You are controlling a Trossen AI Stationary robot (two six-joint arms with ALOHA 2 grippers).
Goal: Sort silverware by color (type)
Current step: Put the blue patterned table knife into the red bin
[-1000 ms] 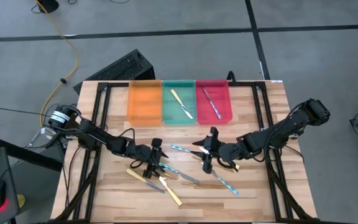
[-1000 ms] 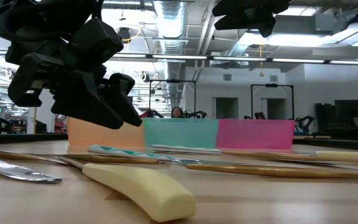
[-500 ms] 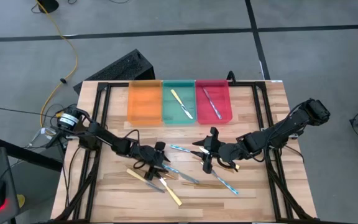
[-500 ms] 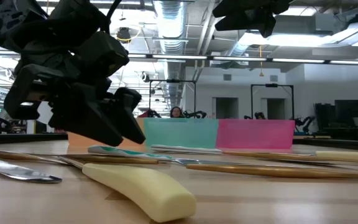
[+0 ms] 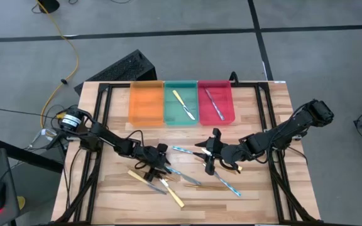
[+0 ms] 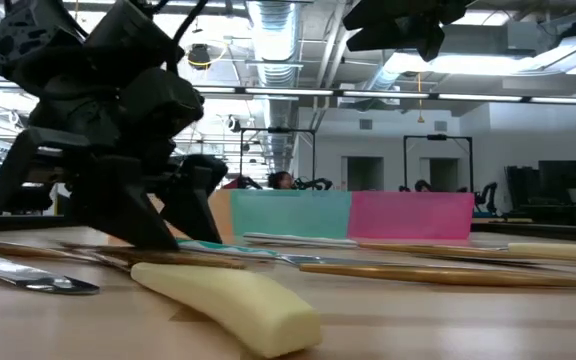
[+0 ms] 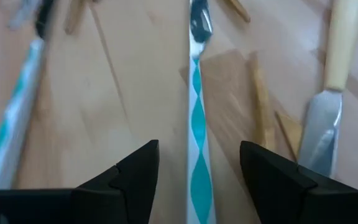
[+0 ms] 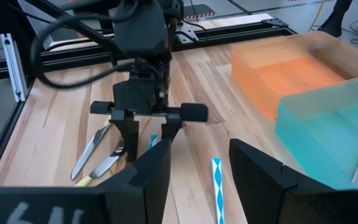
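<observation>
High view: left gripper [image 5: 159,164] has dropped lower onto the silverware pile [image 5: 181,176] since before; right gripper [image 5: 207,157] unchanged, hovering, fingers apart. Low view: left fingers now reach the tabletop, yellow-handled knife [image 6: 223,300] in front. Left wrist view: fingers spread wide, straddling teal-patterned utensil [image 7: 197,124], not gripping.
</observation>
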